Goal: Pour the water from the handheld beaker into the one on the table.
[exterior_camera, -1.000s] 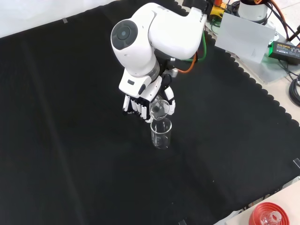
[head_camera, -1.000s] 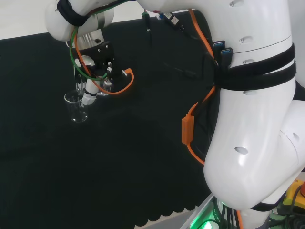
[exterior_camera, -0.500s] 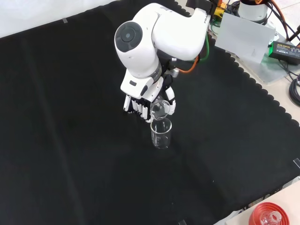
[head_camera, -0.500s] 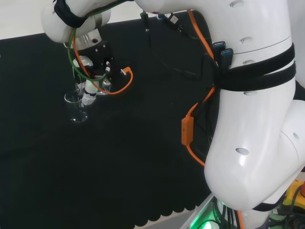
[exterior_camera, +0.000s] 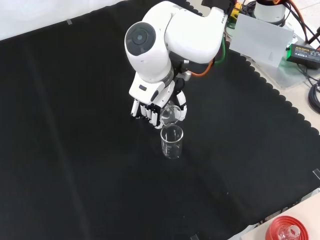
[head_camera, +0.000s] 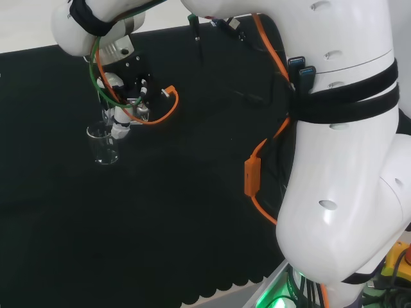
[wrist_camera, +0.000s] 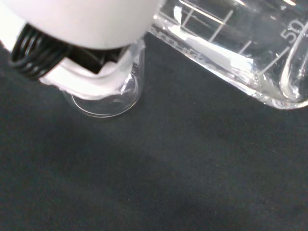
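Note:
In the front view the hand is curled round a small clear beaker, tipped on its side with its mouth over an upright clear beaker on the black cloth. From the head view the hand hangs just right of and above that standing beaker. Close up in the wrist view, the held beaker lies tilted with its printed scale showing, and the standing beaker sits on the cloth partly behind a white part of the hand. I cannot make out water in either.
The arm's big white links take up the right of the head view. A red ribbed stand with a glass flask sits at the lower right corner of the front view. Grey boxes and cables lie past the cloth's far edge.
The arm's upper link has swung slightly, and the hand with the tipped beaker has risen a little above the standing beaker. The standing beaker has stayed put.

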You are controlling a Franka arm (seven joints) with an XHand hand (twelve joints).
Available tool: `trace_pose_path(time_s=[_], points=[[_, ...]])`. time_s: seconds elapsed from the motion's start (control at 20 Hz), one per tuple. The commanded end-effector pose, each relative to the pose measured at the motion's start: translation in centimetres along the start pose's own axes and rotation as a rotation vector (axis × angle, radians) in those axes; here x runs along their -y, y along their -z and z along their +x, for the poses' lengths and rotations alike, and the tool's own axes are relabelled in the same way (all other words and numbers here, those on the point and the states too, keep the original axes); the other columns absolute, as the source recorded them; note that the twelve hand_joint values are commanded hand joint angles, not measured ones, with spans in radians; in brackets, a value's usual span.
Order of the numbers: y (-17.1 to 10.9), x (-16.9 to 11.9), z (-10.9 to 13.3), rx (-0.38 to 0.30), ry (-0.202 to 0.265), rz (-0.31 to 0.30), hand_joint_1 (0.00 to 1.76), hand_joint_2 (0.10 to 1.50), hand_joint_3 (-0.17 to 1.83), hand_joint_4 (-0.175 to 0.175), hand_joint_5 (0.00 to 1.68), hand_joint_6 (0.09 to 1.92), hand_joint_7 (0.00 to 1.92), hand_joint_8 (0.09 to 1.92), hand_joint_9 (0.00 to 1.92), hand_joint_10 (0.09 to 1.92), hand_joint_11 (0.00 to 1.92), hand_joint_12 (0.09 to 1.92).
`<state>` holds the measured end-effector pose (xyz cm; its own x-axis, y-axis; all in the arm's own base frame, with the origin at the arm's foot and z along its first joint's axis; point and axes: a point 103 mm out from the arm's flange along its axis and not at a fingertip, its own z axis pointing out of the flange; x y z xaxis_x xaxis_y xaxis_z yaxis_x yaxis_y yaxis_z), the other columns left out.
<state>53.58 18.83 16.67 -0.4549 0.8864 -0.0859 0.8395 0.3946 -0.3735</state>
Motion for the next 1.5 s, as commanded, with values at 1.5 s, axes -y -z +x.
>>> trace_pose_path(time_s=[1.5], points=[[1.4, 0.4, 1.4, 0.158, -0.039, 0.035, 1.32, 0.47, 0.87, 0.025, 1.36, 0.57, 1.68, 0.09, 1.19, 0.42, 0.65, 1.19]])
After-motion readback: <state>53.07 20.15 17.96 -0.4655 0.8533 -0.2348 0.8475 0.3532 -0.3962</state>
